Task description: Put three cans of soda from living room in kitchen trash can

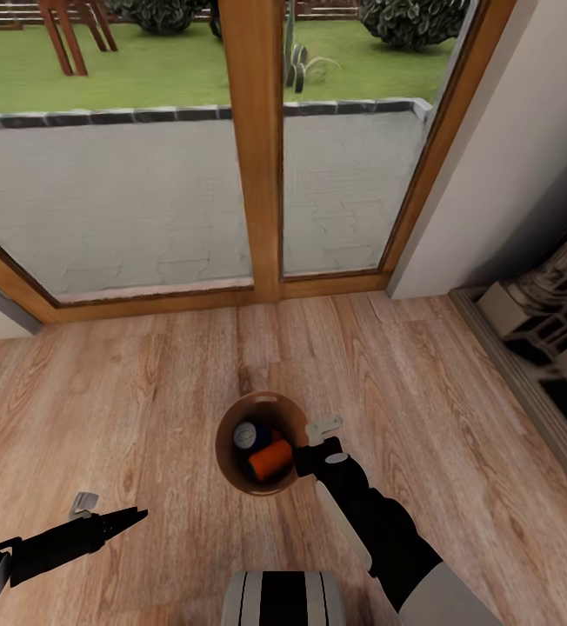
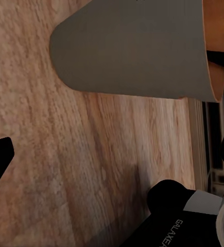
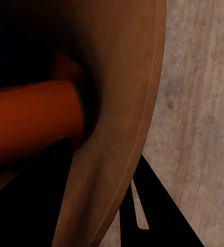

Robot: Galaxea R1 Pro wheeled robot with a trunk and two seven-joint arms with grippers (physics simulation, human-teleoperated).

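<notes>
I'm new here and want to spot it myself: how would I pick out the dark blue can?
Start at the big wood-framed glass doors and look down to the pale wood floor, where a small round bin with a brown inside stands. The dark blue can with the silver top lies inside it, beside an orange can.

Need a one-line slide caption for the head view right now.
Right gripper at the trash can rim, an orange can and a blue can inside, by the glass doors.
</notes>
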